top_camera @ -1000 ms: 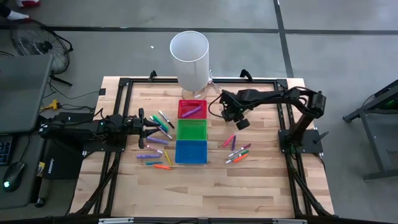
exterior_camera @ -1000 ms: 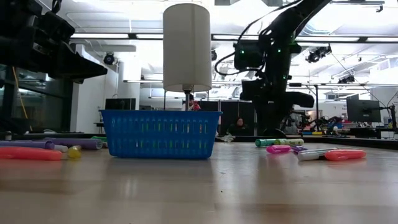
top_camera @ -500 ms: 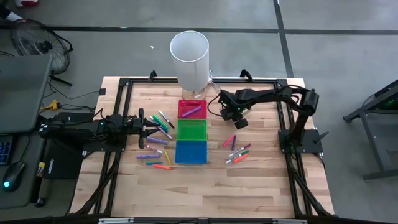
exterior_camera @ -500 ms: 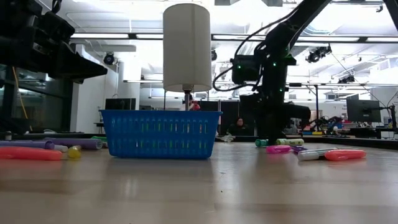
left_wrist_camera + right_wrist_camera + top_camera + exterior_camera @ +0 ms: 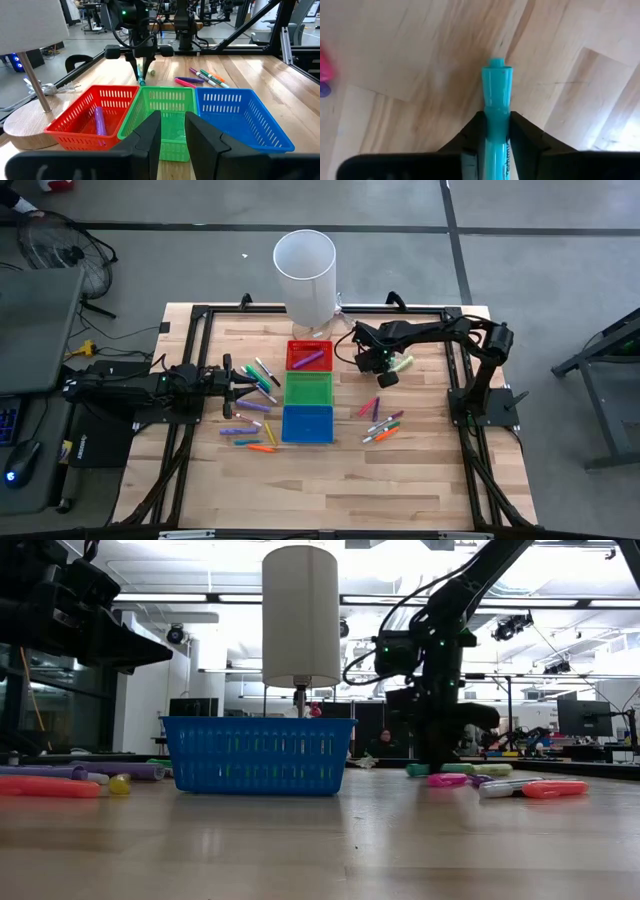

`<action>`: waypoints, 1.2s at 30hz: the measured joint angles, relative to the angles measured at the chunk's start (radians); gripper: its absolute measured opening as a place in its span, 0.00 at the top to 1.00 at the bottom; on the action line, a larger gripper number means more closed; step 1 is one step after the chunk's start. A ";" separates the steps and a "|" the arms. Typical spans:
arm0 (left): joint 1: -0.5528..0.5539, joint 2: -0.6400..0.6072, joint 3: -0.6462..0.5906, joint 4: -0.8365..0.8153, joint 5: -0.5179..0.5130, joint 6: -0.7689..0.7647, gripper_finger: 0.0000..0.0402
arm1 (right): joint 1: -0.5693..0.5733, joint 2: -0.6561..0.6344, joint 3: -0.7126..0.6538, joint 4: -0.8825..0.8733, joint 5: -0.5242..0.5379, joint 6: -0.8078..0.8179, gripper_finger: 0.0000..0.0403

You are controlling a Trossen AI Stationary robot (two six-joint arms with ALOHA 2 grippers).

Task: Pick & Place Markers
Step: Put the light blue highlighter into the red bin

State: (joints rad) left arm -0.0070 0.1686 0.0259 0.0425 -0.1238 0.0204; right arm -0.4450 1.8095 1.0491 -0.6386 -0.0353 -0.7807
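Loose markers lie flat on the wooden table in two groups, one (image 5: 250, 395) left of the bins and one (image 5: 381, 420) right of them. A purple marker (image 5: 99, 120) lies in the red bin (image 5: 309, 355). My right gripper (image 5: 382, 368) points down just right of the red bin, shut on a teal marker (image 5: 496, 85). A pale green stick (image 5: 402, 363) shows beside it; whether it is the same marker, I cannot tell. My left gripper (image 5: 238, 385) waits at the table's left, its fingers (image 5: 150, 135) a little apart around nothing. My right gripper pinches the teal marker's barrel (image 5: 496, 107) between its two fingers, a little behind the narrow tip end. The fingers come from above, pointing down, and lie across the marker. The marker lies level, down at the tabletop (image 5: 418, 770).
The green bin (image 5: 308, 388) and the blue bin (image 5: 307, 423) stand in a row with the red one at the table's middle. A tall white cylinder (image 5: 305, 270) stands on a round base behind them. Bare wood lies toward the near edge.
My right gripper has come down to the table and a little toward the far edge, just right of the red bin. The pale green stick now shows clear of it on its right side.
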 joint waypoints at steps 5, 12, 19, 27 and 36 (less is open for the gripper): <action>0.000 0.000 0.000 0.000 0.000 0.000 0.79 | 0.012 0.008 0.001 0.037 0.004 0.041 0.86; 0.000 0.000 0.000 0.000 0.000 0.000 0.79 | 0.020 0.008 0.001 0.043 0.005 0.099 0.87; 0.000 0.000 0.000 0.000 0.000 0.000 0.79 | 0.027 0.012 0.021 0.007 0.007 0.119 0.87; 0.000 0.000 0.000 0.000 0.000 0.000 0.79 | 0.034 0.014 0.134 -0.140 0.004 0.156 0.87; 0.000 0.000 0.000 0.000 0.000 0.000 0.79 | 0.084 0.013 0.348 -0.256 0.004 0.259 0.87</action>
State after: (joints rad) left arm -0.0070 0.1685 0.0260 0.0425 -0.1237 0.0204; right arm -0.3613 1.8225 1.3970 -0.8950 -0.0313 -0.5218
